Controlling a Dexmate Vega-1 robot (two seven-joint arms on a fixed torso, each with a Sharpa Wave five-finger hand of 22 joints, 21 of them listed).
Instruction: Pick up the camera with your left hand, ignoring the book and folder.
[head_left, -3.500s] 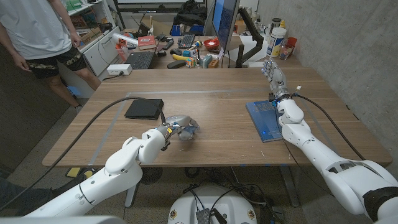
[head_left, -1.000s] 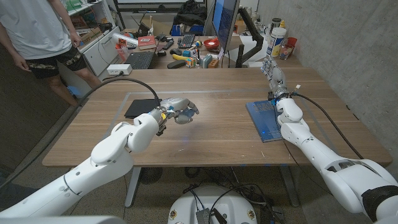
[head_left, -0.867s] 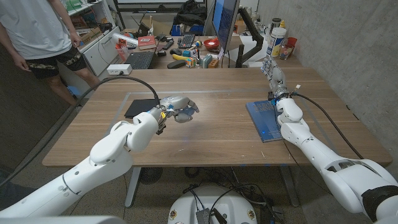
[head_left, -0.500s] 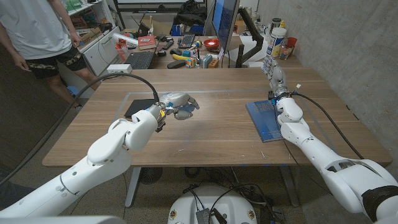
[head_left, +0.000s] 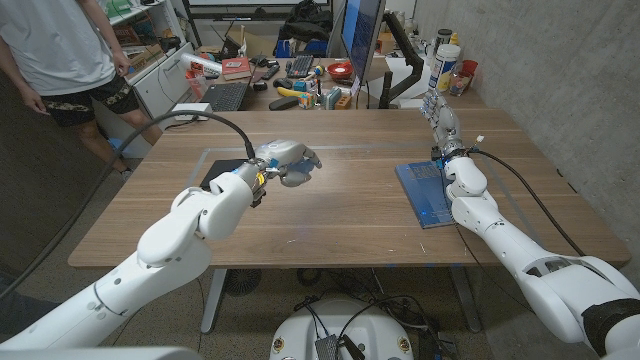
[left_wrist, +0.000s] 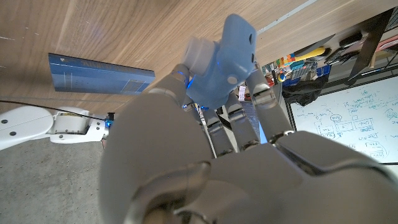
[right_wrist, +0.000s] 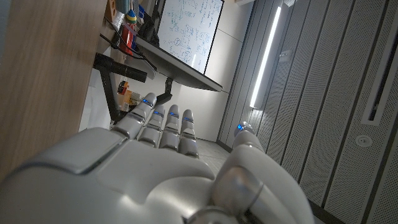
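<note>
My left hand (head_left: 282, 162) holds a small light-blue toy camera (head_left: 298, 176) lifted above the table's middle left; its fingers curl around the body. In the left wrist view the camera (left_wrist: 219, 61) sits between the fingers (left_wrist: 254, 93) and thumb of that hand (left_wrist: 205, 168), its pale lens facing the table. My right hand (head_left: 440, 112) points forward, about level, with straight fingers beyond the far end of the blue book (head_left: 424, 190) at the table's right side; it holds nothing. The right wrist view shows that hand (right_wrist: 161, 168) with extended fingers.
A black folder (head_left: 226, 172) lies on the table just left of my left hand. The blue book (left_wrist: 99, 71) shows in the left wrist view too. A cluttered desk (head_left: 300, 75) stands behind the table, and a person (head_left: 70, 60) stands at the far left.
My left hand has risen from the table's near middle and moved away and slightly leftward, carrying the camera. The right hand has stayed in place.
</note>
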